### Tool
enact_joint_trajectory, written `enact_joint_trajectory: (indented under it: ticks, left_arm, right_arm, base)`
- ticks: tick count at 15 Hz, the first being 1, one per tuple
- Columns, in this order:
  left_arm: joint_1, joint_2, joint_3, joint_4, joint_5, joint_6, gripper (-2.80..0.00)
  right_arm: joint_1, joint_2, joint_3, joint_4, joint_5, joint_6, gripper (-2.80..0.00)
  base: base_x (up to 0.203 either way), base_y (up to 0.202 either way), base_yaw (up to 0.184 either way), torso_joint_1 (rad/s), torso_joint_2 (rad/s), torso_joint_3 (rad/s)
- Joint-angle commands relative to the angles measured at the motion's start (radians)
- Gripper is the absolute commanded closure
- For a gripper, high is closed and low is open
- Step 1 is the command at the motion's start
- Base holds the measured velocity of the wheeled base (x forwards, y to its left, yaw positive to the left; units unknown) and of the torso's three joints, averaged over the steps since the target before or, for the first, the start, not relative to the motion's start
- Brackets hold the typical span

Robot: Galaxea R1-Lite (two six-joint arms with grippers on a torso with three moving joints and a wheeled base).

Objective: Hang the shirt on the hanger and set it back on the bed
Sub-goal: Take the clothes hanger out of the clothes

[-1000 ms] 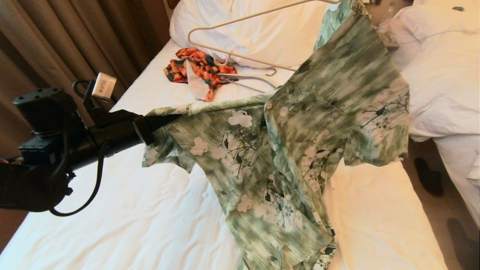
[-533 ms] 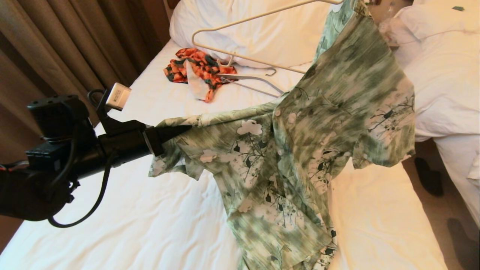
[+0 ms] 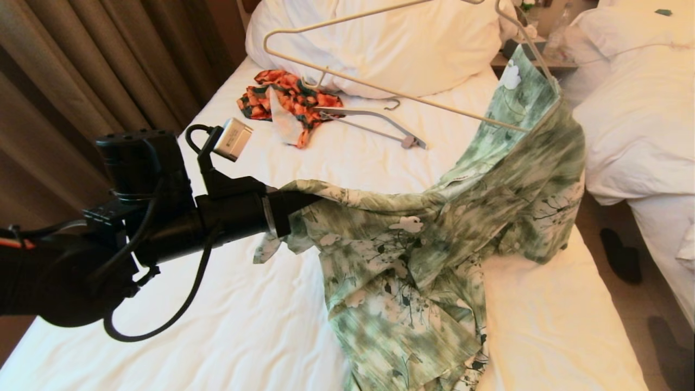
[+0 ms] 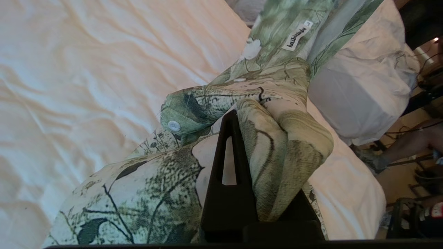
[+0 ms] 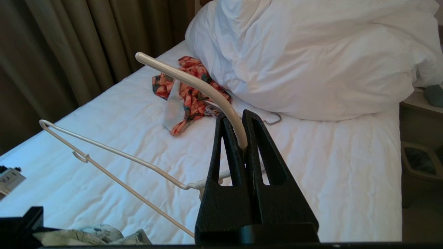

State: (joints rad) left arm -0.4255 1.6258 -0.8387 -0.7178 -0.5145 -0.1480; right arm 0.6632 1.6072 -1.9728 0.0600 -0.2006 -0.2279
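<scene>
The green-and-white leaf-print short-sleeved shirt [image 3: 434, 244] is hanging in the air over the large bed with the plain white sheet [image 3: 217, 326]. One shoulder of it is sitting on the right end of the thin cream-white wire hanger [image 3: 380, 87], and its lower part is trailing down onto the sheet near the foot of the bed. The left gripper [image 4: 238, 121] is reaching in from the left side with its jaws clenched on a fold of the fabric beside a white button. The right gripper [image 5: 238, 135] is pinching the hook of the hanger between its closed jaws, holding it above the bed.

The sheet on the left of the shirt is lying open up to the brown curtain [image 3: 81, 65]. Near the big white pillow [image 3: 391, 43], an orange-and-dark-green patterned garment [image 3: 288, 100] and a thicker grey hanger [image 3: 374, 122] are lying together, well apart from the shirt. The second bed with the rumpled duvet [image 3: 640, 108] is standing close at the right edge.
</scene>
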Motion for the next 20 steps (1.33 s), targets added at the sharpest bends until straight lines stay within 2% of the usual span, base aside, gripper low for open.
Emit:
enact_joint_trajectory:
  ticks: [1,4,8,11,13,15,17,20]
  left_arm:
    - [-0.042,0.028,-0.017,0.014,0.035,0.013,0.0]
    - [-0.043,0.062,-0.028,0.107,0.106,0.093,0.0]
    - [-0.044,0.126,0.033,0.113,0.137,0.109,0.0]
    - [-0.037,0.189,0.084,0.109,0.19,0.175,0.0]
    - [-0.044,0.186,0.11,0.109,0.191,0.177,0.0]
    - [-0.12,0.182,0.13,0.107,0.202,0.175,0.0]
    - [-0.219,0.186,0.125,0.105,0.244,0.165,0.0]
    - [-0.348,0.211,0.06,0.105,0.313,0.133,0.0]
  right_arm:
    - [-0.001,0.008,0.001,-0.004,-0.002,0.0,0.0]
    - [-0.001,0.027,0.0,-0.053,-0.004,0.03,0.0]
    - [-0.001,0.053,0.0,-0.106,-0.036,0.038,0.0]
    - [-0.001,0.056,0.0,-0.106,-0.036,0.038,0.0]
    - [0.005,0.069,0.0,-0.107,-0.036,0.038,0.0]
    - [0.026,0.083,0.0,-0.115,-0.036,0.038,0.0]
    - [0.042,0.099,0.003,-0.126,-0.037,0.04,0.0]
    - [0.061,0.105,0.009,-0.126,-0.04,0.041,0.0]
  base:
    - [0.0,0.0,0.0,0.0,0.0,0.0]
    - [0.0,0.0,0.0,0.0,0.0,0.0]
    - [0.0,0.0,0.0,0.0,0.0,0.0]
    - [0.0,0.0,0.0,0.0,0.0,0.0]
    - [0.0,0.0,0.0,0.0,0.0,0.0]
    - [0.0,0.0,0.0,0.0,0.0,0.0]
    - [0.0,0.0,0.0,0.0,0.0,0.0]
    - [0.0,0.0,0.0,0.0,0.0,0.0]
